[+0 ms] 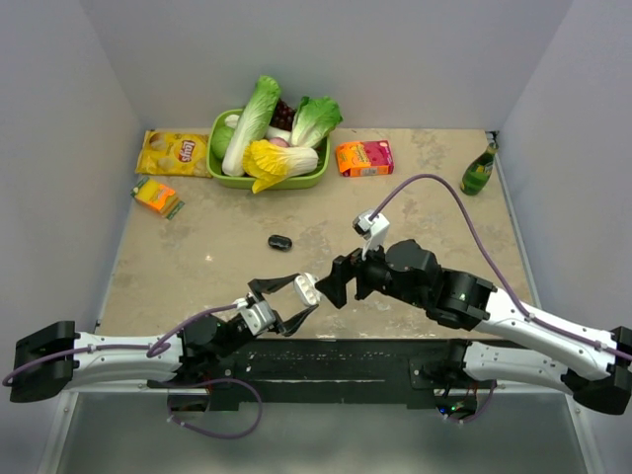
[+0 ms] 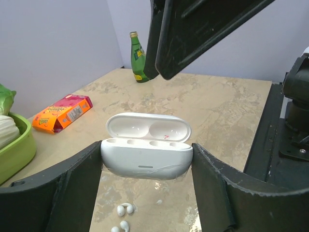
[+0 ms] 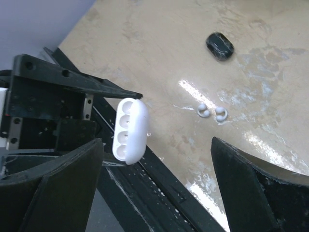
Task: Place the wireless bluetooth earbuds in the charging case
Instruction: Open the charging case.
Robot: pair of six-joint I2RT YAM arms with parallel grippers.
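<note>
The charging case (image 2: 145, 162), white with its lid swung open, hangs above the table between the fingers of my left gripper (image 2: 147, 154), which is shut on its two ends. From above, the case (image 1: 305, 286) shows at the left gripper (image 1: 307, 294) tips. Two white wireless bluetooth earbuds (image 2: 124, 209) lie on the table below the case; the right wrist view has the earbuds (image 3: 212, 112) side by side. My right gripper (image 3: 157, 145) is open and holds nothing. The right gripper (image 1: 334, 279) hovers just right of the case. I cannot make out the earbuds in the top view.
A small black oval object (image 1: 279, 242) lies mid-table. At the back stand a green basket (image 1: 219, 168) of cabbages, a yellow chips bag (image 1: 173, 153), an orange-pink box (image 1: 363, 158), a green bottle (image 1: 479, 170) and a small orange packet (image 1: 158, 196). The black base plate (image 1: 326, 360) runs along the near edge.
</note>
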